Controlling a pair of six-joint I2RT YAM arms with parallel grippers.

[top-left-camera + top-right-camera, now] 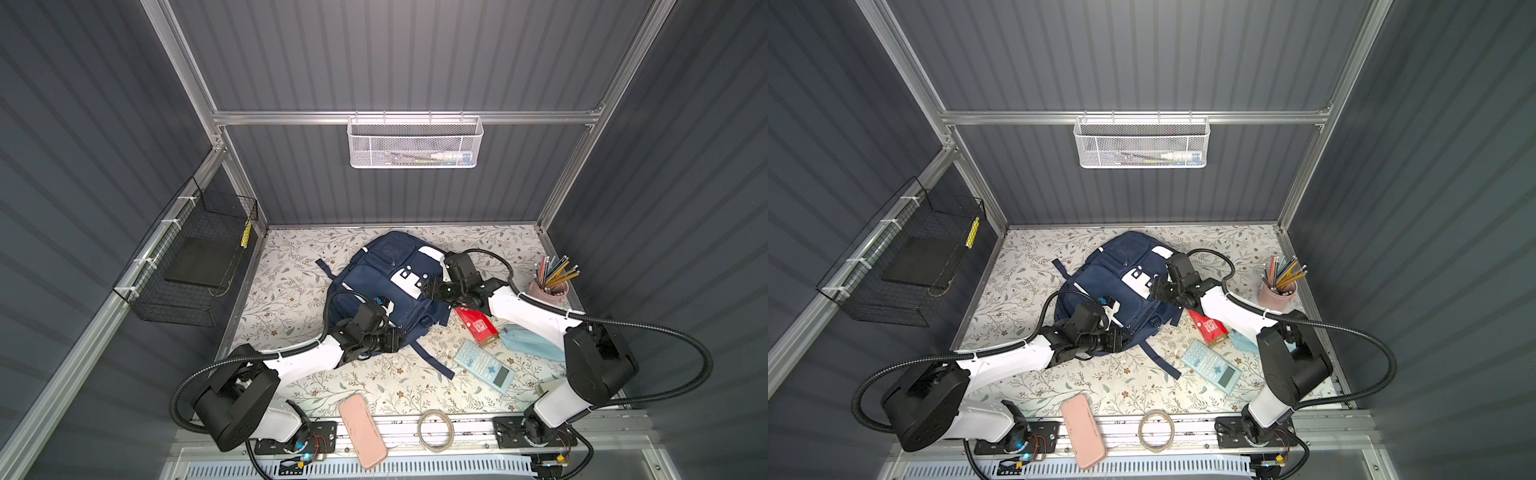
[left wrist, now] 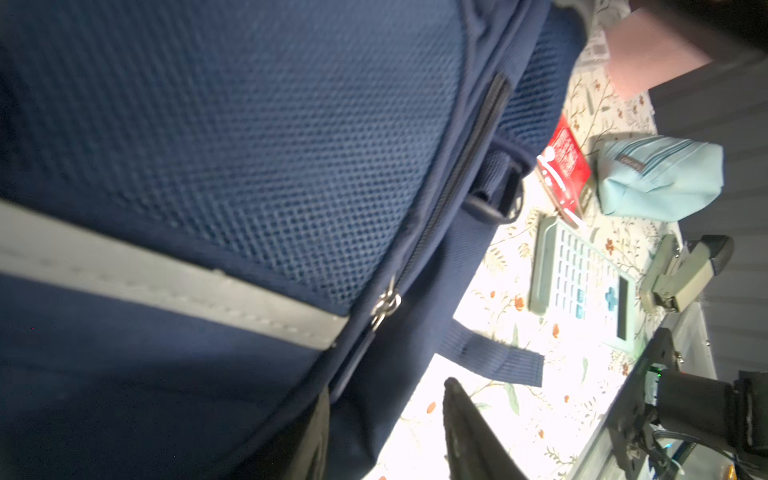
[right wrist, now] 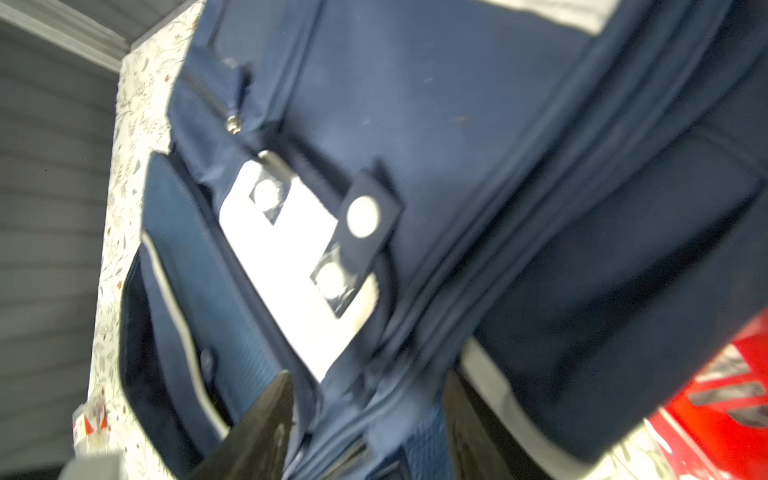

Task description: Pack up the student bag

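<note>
You've got a matt woven-cloth student bag (image 1: 374,266), open-weave mesh panel (image 2: 249,145), shiny metal zipper pull (image 2: 386,305), glossy red box (image 1: 478,328), matt plastic calculator (image 1: 484,365).

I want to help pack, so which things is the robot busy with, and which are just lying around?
Busy with: student bag, left gripper, right gripper.
Lying about, maybe waiting to be packed: red box, calculator, blue pouch, pink case, pencil cup, tape roll.
</note>
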